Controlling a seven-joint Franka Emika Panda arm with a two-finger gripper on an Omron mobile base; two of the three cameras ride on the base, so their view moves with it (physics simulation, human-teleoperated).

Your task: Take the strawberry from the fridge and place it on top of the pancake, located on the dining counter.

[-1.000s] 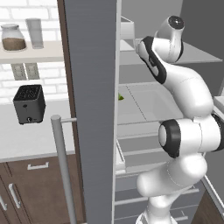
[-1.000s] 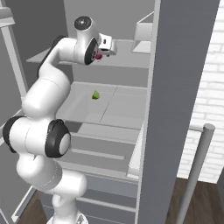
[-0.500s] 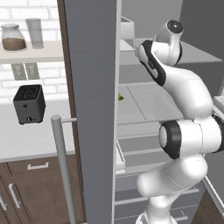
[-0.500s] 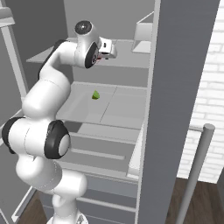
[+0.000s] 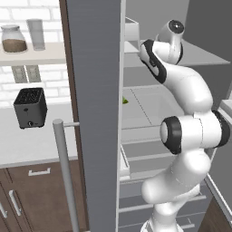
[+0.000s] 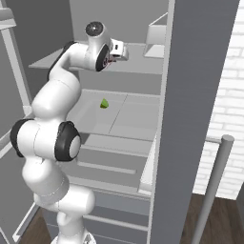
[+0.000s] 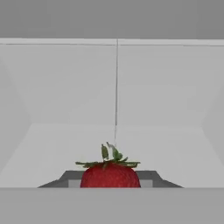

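Note:
The strawberry (image 7: 110, 176), red with a green leafy cap, sits low in the middle of the hand view on a white shelf inside the fridge (image 6: 190, 95). My gripper (image 7: 110, 180) has a finger tip pressed against each side of the berry. In the right base view the gripper (image 6: 112, 61) reaches onto the upper fridge shelf (image 6: 138, 66), with a speck of red between its fingers. The arm's own wrist hides the hand in the left base view. The pancake and the dining counter are out of view.
A small green item (image 6: 104, 103) lies on the shelf below. A white bin (image 6: 157, 35) stands at the back right of the upper shelf. The door's bar handle (image 5: 65, 172) juts toward me. A black toaster (image 5: 30, 107) sits on the worktop to the left.
The fingers have closed in from wide open onto the strawberry's sides. The arm has hardly moved.

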